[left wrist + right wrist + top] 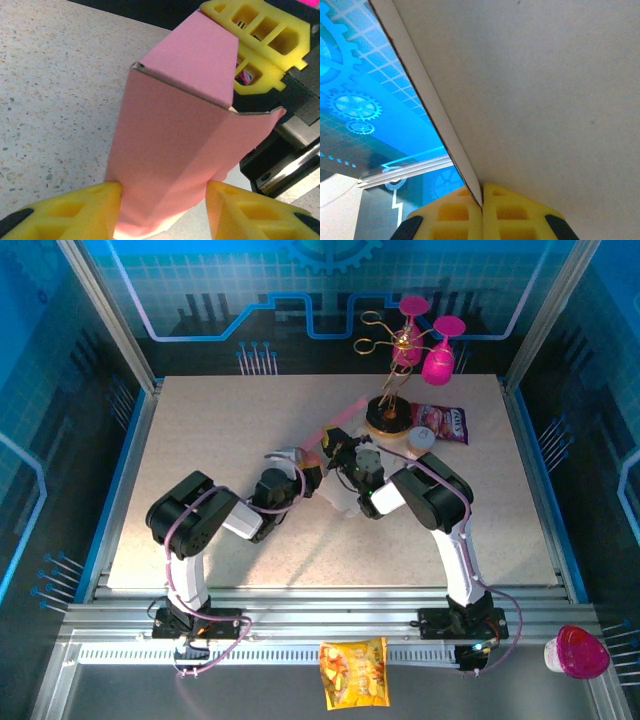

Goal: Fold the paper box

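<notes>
The paper box [345, 418] is a pink card sheet held up off the table at the centre, between the two arms. In the left wrist view the paper box [175, 125] stands as a folded pink sleeve with a sharp crease across it. My left gripper [165, 210] has a yellow finger touching each side of its lower end. My right gripper [481, 197] is shut on a thin edge of the box, whose pale inside [545, 90] spreads above it. From the top, the left gripper [303, 466] and right gripper [336, 447] almost meet.
A wire stand on a wooden base [388, 418] holds magenta goblets [420, 340] at the back right. A glossy pink snack bag [445, 423] and a white lid [421, 438] lie beside it. A yellow snack bag [353, 672] and a pink cup [578, 652] sit by the front rail.
</notes>
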Motion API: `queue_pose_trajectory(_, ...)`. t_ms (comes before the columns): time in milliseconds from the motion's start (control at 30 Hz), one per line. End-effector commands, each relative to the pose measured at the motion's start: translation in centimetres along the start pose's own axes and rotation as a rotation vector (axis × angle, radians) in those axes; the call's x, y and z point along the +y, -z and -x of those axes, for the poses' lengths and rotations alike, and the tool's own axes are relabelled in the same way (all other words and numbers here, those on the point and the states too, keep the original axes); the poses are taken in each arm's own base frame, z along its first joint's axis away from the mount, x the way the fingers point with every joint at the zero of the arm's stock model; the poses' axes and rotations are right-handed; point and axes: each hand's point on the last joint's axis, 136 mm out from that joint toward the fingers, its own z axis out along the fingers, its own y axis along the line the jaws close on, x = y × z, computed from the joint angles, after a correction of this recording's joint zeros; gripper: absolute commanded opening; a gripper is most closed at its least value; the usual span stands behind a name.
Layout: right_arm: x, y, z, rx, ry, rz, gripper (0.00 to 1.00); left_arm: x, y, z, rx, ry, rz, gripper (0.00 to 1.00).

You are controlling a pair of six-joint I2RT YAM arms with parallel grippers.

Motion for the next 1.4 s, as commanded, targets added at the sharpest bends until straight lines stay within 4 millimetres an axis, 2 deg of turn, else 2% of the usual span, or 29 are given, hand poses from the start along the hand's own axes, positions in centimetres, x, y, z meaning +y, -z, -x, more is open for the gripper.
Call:
queue_pose_trajectory(0, -3.0, 0.6, -2.7, 0.099, -0.030, -0.089, 0.00, -1.4, -1.3, 2.9, -0.088, 0.015, -0.028, 0.54)
queue_pose_trajectory(167, -3.2, 0.8, -2.5, 0.089, -0.042, -0.103, 0.00, -0.6, -1.4, 3.0, -0.091, 0.026, 0.023, 0.56)
queue_pose_trajectory(333, -3.3, 0.8, -2.7, 0.089, -0.054, -0.123, 0.00, -0.4, -1.9, 3.2, -0.083, 0.021, 0.054, 0.53)
queue_pose_trajectory(767, -4.3, 0.5, -3.9, 0.117, -0.083, -0.214, 0.00, 0.0, -2.2, 4.2, -0.062, 0.003, 0.113, 0.30)
queue_pose_trajectory(867, -4.2, 0.3, -4.1, 0.116, -0.086, -0.225, 0.00, 0.2, -1.8, 4.4, -0.065, -0.008, 0.129, 0.23)
queue_pose_trajectory(1167, -4.9, 0.1, -6.0, 0.103, -0.111, -0.262, 0.00, 1.8, -0.3, 4.9, -0.070, -0.012, 0.183, 0.14)
queue_pose_trajectory(1367, -5.0, 0.2, -7.3, 0.096, -0.123, -0.290, 0.00, 2.1, 0.7, 5.2, -0.071, -0.012, 0.197, 0.01)
